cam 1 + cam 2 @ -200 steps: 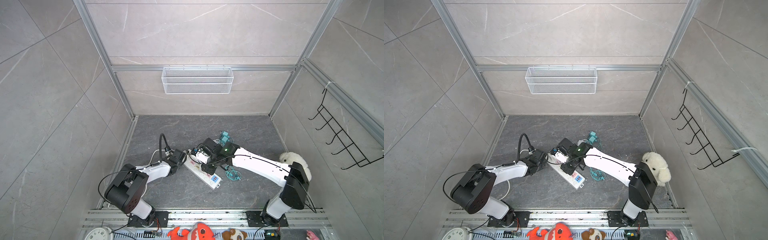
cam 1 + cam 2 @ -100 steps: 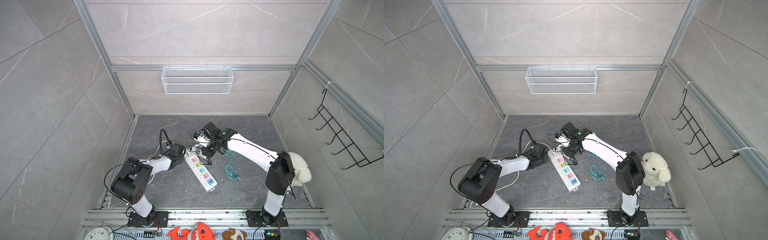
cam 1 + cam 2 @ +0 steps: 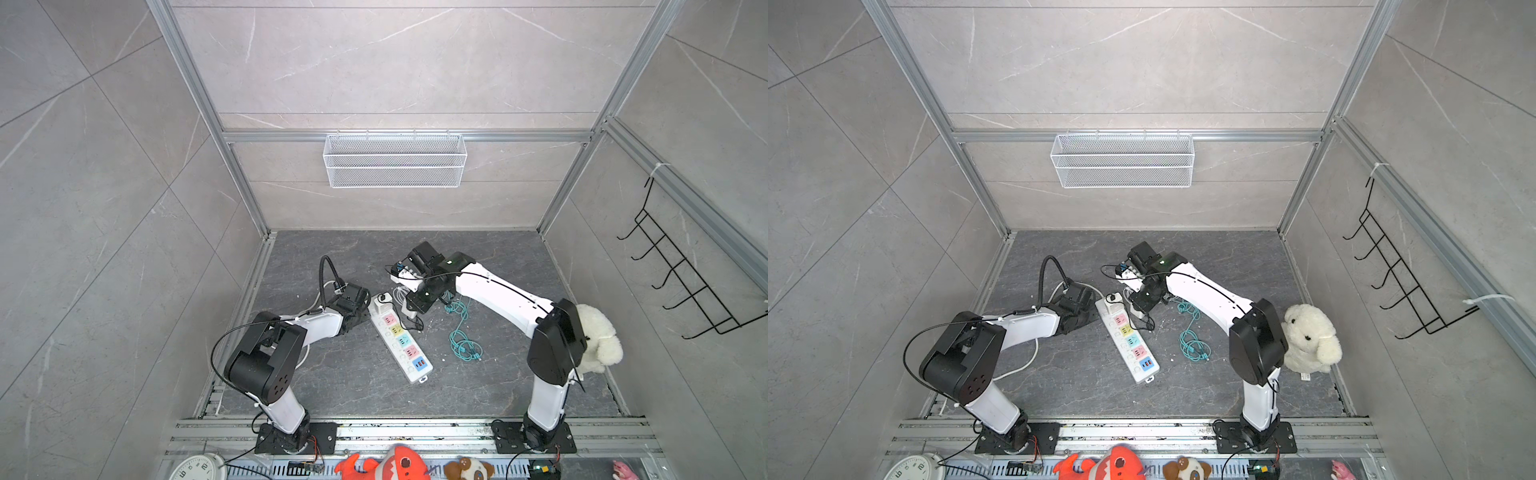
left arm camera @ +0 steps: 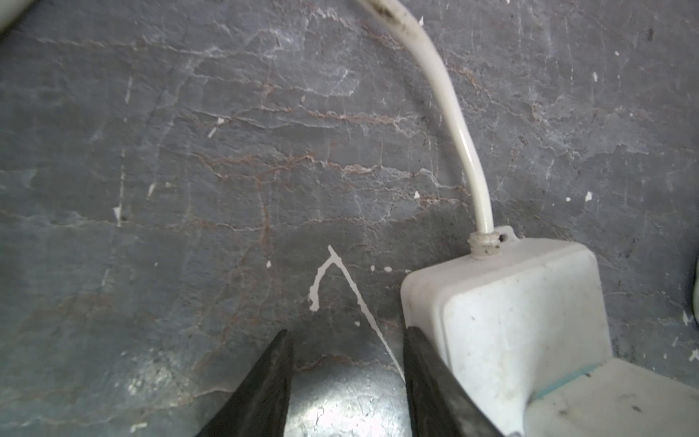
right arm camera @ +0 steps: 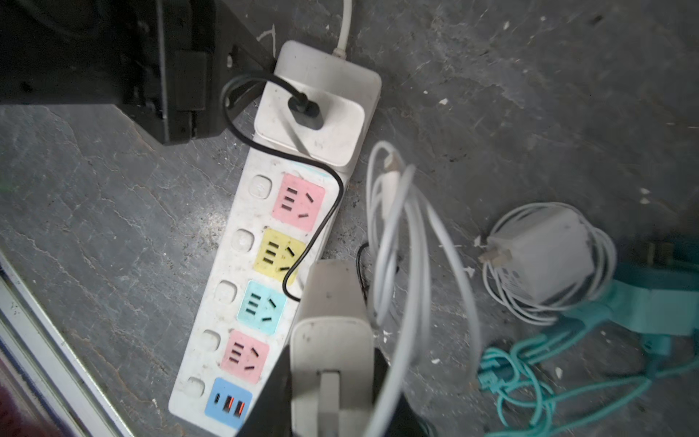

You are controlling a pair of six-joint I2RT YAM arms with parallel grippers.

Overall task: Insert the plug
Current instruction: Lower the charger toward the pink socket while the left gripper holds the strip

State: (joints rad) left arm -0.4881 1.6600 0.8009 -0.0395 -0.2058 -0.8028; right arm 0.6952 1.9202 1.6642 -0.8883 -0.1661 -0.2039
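Right gripper (image 5: 331, 363) pinches the white plug (image 5: 329, 299) at the power strip (image 5: 227, 265) edge, beside the cyan socket (image 5: 261, 306). Plug: plain off-white, rounded, no legible marking. Long axis runs roughly along the strip; prongs not visible. Left gripper (image 4: 348, 336) spread, one finger (image 4: 427, 378) against the strip's cord end.
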